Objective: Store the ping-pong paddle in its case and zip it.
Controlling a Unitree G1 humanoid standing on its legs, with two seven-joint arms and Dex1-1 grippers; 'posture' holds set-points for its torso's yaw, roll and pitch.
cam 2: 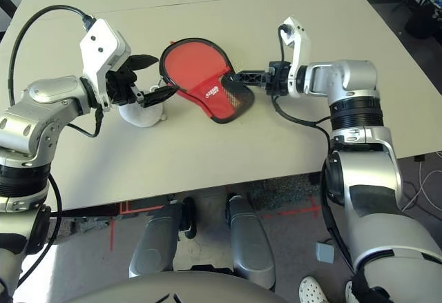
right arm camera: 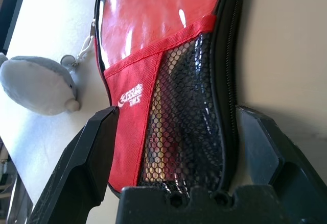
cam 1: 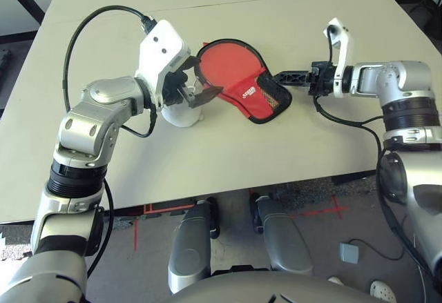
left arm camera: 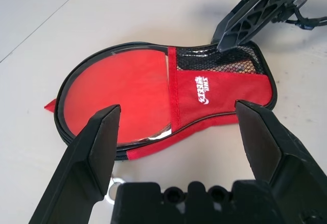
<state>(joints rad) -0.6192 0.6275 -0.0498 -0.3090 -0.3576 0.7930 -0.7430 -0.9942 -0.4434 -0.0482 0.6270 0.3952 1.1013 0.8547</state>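
Case (cam 1: 238, 82) lying flat mid-desk, paddle (left arm camera: 122, 94) showing inside.
Right gripper (right arm camera: 176, 147) is straddling the mesh handle end, fingers spread; left gripper (left arm camera: 176, 132) is hovering at the round end, fingers spread, beside a grey-and-white plush toy (cam 2: 141, 115) on the desk (cam 1: 276, 144).

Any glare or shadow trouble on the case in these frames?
Right wrist view: white glare streaks on the clear window of the case, with the mesh pocket glinting too. Left wrist view: a thin shine along the window's lower edge, otherwise even. Head views: soft light, and no gripper shadow on the case's round end.
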